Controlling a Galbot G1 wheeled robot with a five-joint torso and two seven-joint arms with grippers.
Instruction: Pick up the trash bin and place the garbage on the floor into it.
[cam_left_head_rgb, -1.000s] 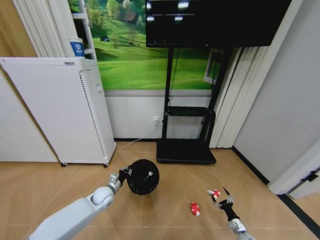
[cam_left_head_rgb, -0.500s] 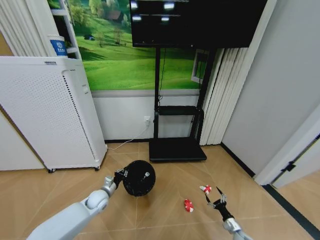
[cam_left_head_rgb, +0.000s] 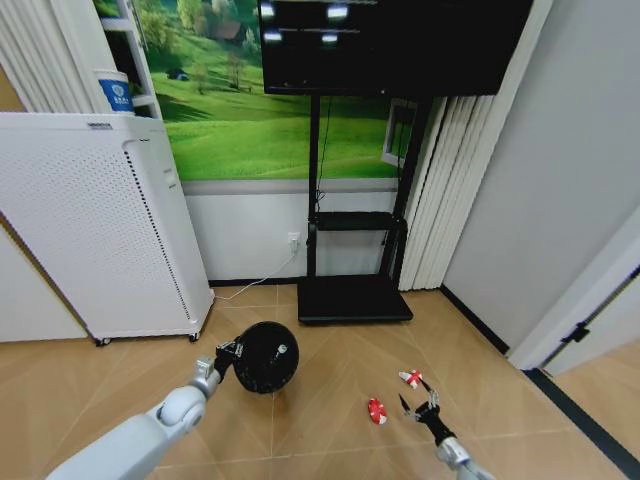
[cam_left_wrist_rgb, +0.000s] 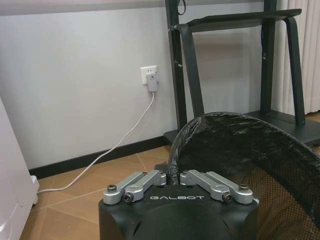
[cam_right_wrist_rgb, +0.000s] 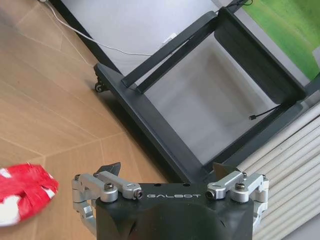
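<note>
The room has a wooden floor (cam_left_head_rgb: 330, 420), a green landscape picture on the far wall, a black TV stand (cam_left_head_rgb: 352, 290) in the middle and a tall white perforated appliance (cam_left_head_rgb: 95, 220) on the left. In front of the stand, on the robot's left side, is the trash bin (cam_left_head_rgb: 264, 356), black with mesh sides. It is tilted, its mouth turned toward the robot, and seems lifted off the floor. The left claw (cam_left_head_rgb: 222, 352) is clenched on the bin's rim; in the left wrist view its fingers close on the edge of the black liner (cam_left_wrist_rgb: 172, 165).

On the right, the right claw (cam_left_head_rgb: 420, 410) hangs low over the floor with its fingers spread wide and nothing between them. One red-and-white wrapper (cam_left_head_rgb: 410, 378) lies just beyond it, and a second wrapper (cam_left_head_rgb: 375, 410) lies near it, toward the bin.

I judge that the bin is already picked up and the step in hand is collecting the garbage. The next move calls for lowering the released right claw around the nearer wrapper and closing on it, while the bin's mouth is held where the piece can drop in.
</note>
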